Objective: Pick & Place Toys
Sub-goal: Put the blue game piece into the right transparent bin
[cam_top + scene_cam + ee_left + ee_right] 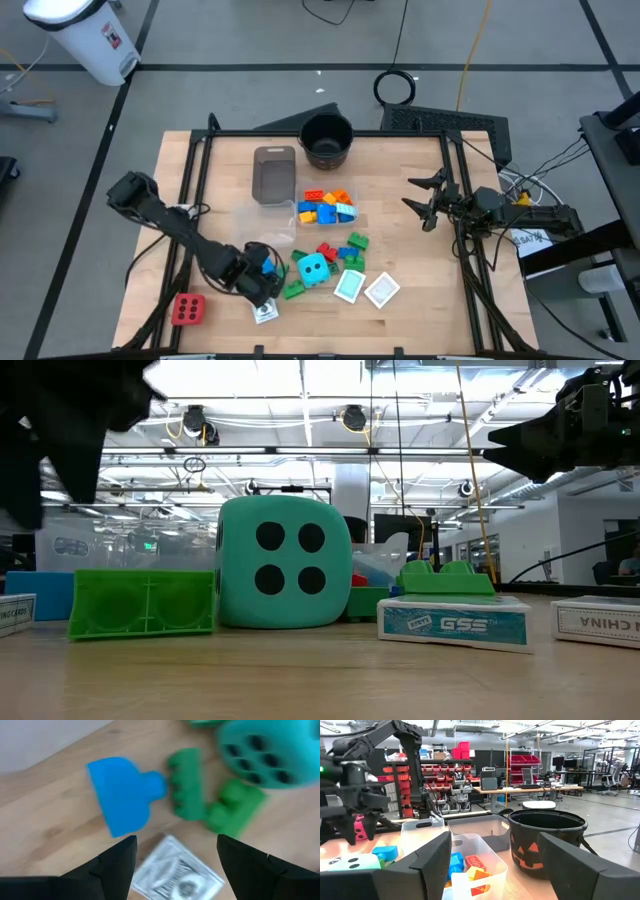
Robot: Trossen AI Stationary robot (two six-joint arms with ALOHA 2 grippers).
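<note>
- The left gripper (176,851) hangs low near the front left part of the tabletop (420,320). Its jaws are apart and hold nothing.
- Right under it lies a small card (176,874). A blue block (122,794) and two green blocks (187,787) lie just past the card.
- I think the card is the next thing to pick. It is flat, so the jaws should go straight down, one on each side, and squeeze gently at its edges.
- The blue block is very near. The jaws should not bump it or push it away.
- The big cyan cube (314,268) sits just beside the green blocks, near the middle front of the tabletop. The red cube (188,309) sits alone at the front left corner.
- Two more cards (365,288) lie near the front, right of the cyan cube.
- The right gripper (425,200) waits by the right edge. Its jaws are apart and empty.
- One clear tub (472,865) in the middle holds blue, red, orange and yellow blocks.
- A second tub (274,173) behind it looks empty.
- The black pot (327,138) stands at the back edge. I cannot tell if anything is inside.
- Most toys are not in a tub yet.
</note>
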